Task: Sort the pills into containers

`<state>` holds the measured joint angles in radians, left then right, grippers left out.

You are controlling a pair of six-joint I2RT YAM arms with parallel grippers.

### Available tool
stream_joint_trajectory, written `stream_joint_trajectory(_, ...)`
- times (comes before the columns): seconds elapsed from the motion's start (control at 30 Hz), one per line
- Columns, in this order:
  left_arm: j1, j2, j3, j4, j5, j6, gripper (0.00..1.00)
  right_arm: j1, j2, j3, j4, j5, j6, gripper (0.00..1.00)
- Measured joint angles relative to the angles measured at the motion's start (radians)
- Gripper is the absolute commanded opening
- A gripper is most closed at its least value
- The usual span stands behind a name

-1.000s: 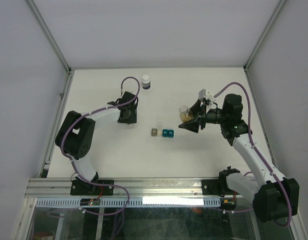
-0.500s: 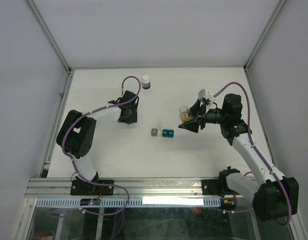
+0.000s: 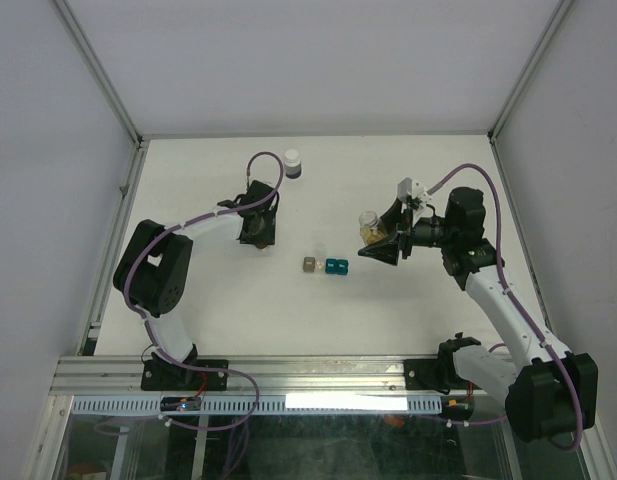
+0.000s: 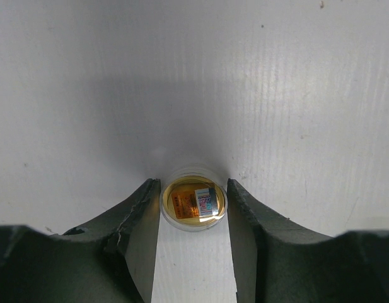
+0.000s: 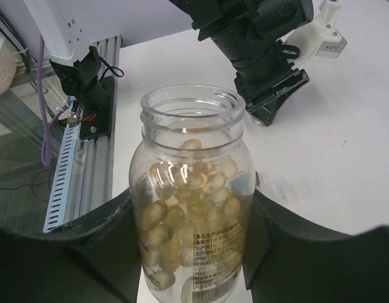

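Note:
My right gripper (image 3: 378, 250) is shut on an open, uncapped clear bottle (image 3: 369, 227) and holds it upright above the table. In the right wrist view the bottle (image 5: 191, 214) is mostly full of amber-tan pills (image 5: 181, 218), with a finger on each side. The grey-brown container (image 3: 309, 265) and the teal-blue two-cell container (image 3: 336, 266) stand side by side on the table, just left of that gripper. My left gripper (image 3: 258, 238) points down at the table. Its fingers (image 4: 140, 218) touch both sides of a small round clear-rimmed amber piece (image 4: 193, 203) with a label.
A white-capped round bottle (image 3: 292, 163) stands at the back of the table, beyond the left gripper. The left arm (image 5: 263, 57) shows across the table in the right wrist view. The metal rail (image 3: 288, 375) runs along the near edge. White walls enclose the sides.

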<state>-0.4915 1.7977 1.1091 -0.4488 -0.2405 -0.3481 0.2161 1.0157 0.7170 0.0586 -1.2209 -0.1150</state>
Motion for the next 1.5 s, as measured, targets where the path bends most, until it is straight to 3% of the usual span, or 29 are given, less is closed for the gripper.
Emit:
stream_joint_trajectory(0.2,0.000,-0.126,-0.067,0.018,0.129,-0.004,0.33,-0.003,0.001,0.003,-0.063,0.000,-0.073,0.00)
stream_joint_trajectory(0.33,-0.001,-0.314,-0.159,0.136,0.334,-0.029,0.33,-0.003,0.003,0.018,-0.164,0.005,-0.189,0.00)
stream_joint_trajectory(0.5,-0.006,-0.486,-0.283,0.444,0.658,-0.147,0.33,0.006,0.002,0.072,-0.326,0.044,-0.330,0.00)
stream_joint_trajectory(0.53,-0.008,-0.491,-0.305,0.542,0.744,-0.193,0.33,0.016,0.002,0.088,-0.367,0.066,-0.362,0.00)
stream_joint_trajectory(0.73,-0.044,-0.466,-0.336,0.822,0.961,-0.354,0.33,0.113,-0.002,0.129,-0.544,0.204,-0.509,0.00)
stream_joint_trajectory(1.03,-0.093,-0.428,-0.296,0.946,1.062,-0.419,0.33,0.190,0.028,0.131,-0.660,0.338,-0.588,0.00)
stream_joint_trajectory(1.5,-0.159,-0.344,-0.216,0.875,1.059,-0.367,0.33,0.254,0.061,0.132,-0.685,0.397,-0.601,0.00)
